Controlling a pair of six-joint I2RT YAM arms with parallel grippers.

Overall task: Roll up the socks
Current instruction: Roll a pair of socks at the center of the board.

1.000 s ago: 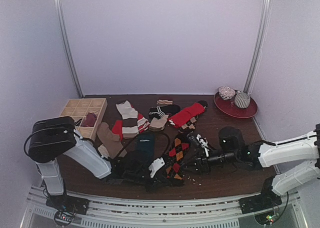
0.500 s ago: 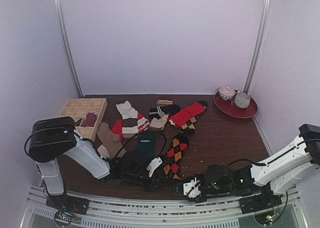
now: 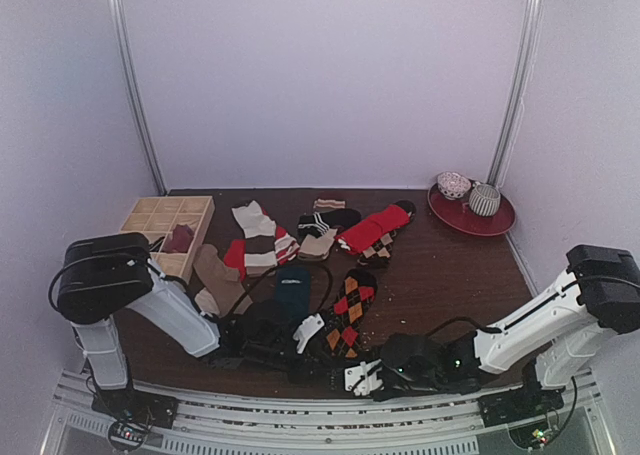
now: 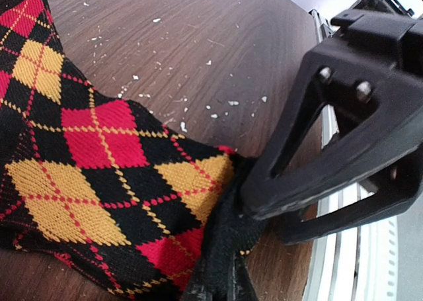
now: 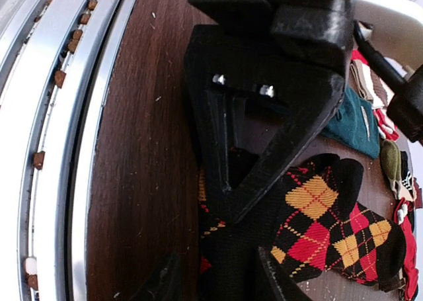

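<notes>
Currently | left end effector (image 3: 308, 360) clenched on near end of argyle sock (image 3: 348, 313), fabric bunched there | right end effector (image 5: 221, 282) released, fingers straddling same end | sock lies on counter (image 3: 440, 265), beside teal sock (image 3: 292, 285)

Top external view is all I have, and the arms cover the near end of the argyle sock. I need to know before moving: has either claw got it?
Observer: Left wrist view shows the left claw pinching the bunched black edge of the argyle sock.
Operator: And the right one?
Observer: In its wrist view the right claw is open, fingers either side of the sock's black end, beside the left claw.
Operator: Rolled yet?
Observer: No, only bunched at the pinch; the rest lies flat on the table.
</notes>
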